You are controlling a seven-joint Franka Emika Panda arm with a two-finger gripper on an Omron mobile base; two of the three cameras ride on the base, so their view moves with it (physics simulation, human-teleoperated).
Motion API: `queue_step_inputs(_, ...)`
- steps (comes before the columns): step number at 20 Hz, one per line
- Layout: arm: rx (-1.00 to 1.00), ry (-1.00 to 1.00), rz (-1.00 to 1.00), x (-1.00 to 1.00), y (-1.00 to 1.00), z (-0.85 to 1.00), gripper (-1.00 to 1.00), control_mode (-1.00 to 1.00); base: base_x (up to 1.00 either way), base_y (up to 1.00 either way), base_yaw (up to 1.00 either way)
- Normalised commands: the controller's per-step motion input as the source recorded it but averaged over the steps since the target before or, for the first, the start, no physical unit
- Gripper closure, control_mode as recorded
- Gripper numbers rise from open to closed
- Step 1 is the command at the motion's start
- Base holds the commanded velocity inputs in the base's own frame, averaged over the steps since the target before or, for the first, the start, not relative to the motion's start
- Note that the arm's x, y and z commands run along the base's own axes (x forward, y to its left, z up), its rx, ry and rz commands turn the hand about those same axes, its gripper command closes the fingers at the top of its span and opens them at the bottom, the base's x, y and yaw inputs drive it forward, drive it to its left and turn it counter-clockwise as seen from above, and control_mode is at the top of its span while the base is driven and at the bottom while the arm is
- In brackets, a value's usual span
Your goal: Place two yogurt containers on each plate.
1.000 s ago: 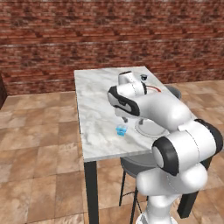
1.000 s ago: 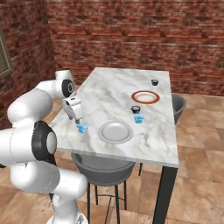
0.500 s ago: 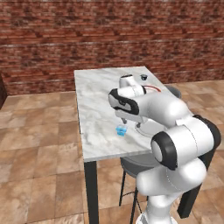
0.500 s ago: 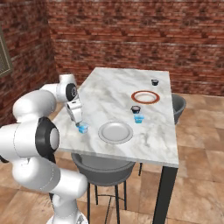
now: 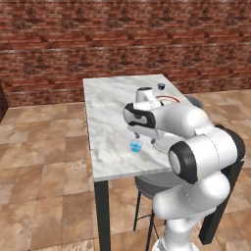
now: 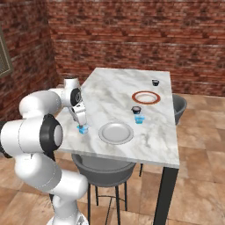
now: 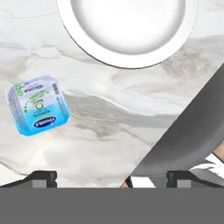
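On the marble table [image 6: 127, 88], near its front edge, we see our gripper [image 6: 81, 124] hanging just above a light blue yogurt cup [image 6: 82, 129], its two fingers spread wide with nothing between them. In the hand view the fingertips [image 7: 43, 178] stand far apart at the bottom edge, and that blue cup [image 7: 37, 104] lies toward ten o'clock from the point midway between them, clear of both tips, resting on bare marble. The pale grey plate [image 7: 83, 35] sits at twelve o'clock in that view, apart from the cup and holding nothing.

From the right base view, the grey plate [image 6: 104, 136] lies at three o'clock from the cup under our gripper. A second light blue cup [image 6: 139, 119] stands on the table at about one o'clock from the grey plate, with a dark cup [image 6: 136, 110] touching or just beside it on its far side. The red-rimmed plate [image 6: 136, 99] lies farther back, at twelve o'clock from those two cups, and another dark cup [image 6: 155, 82] stands beyond it near the far edge. Both plates are bare.

A grey stool [image 6: 99, 169] sits under the table's front edge.
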Motion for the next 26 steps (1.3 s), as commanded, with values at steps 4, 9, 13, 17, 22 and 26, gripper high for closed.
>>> queue_step_inputs(4,0.0,-0.01,0.08,0.23,0.0,-0.27,-1.0,-1.0,0.0,0.0,0.0)
queue_step_inputs(9,0.0,0.0,0.08,0.3,0.0,-0.13,-1.0,-1.0,0.0,0.0,0.0)
queue_step_inputs(13,0.0,0.0,0.09,0.28,0.0,-0.15,-1.0,-1.0,0.0,0.0,0.0)
queue_step_inputs(17,0.0,0.0,0.05,0.25,0.0,-0.11,-1.0,-1.0,0.0,0.0,0.0)
queue_step_inputs(22,0.0,0.0,0.02,0.18,0.0,-0.14,-1.0,-1.0,0.0,0.0,0.0)
queue_step_inputs(26,0.0,0.0,0.0,0.21,0.02,-0.19,-1.0,-1.0,0.0,0.0,0.0)
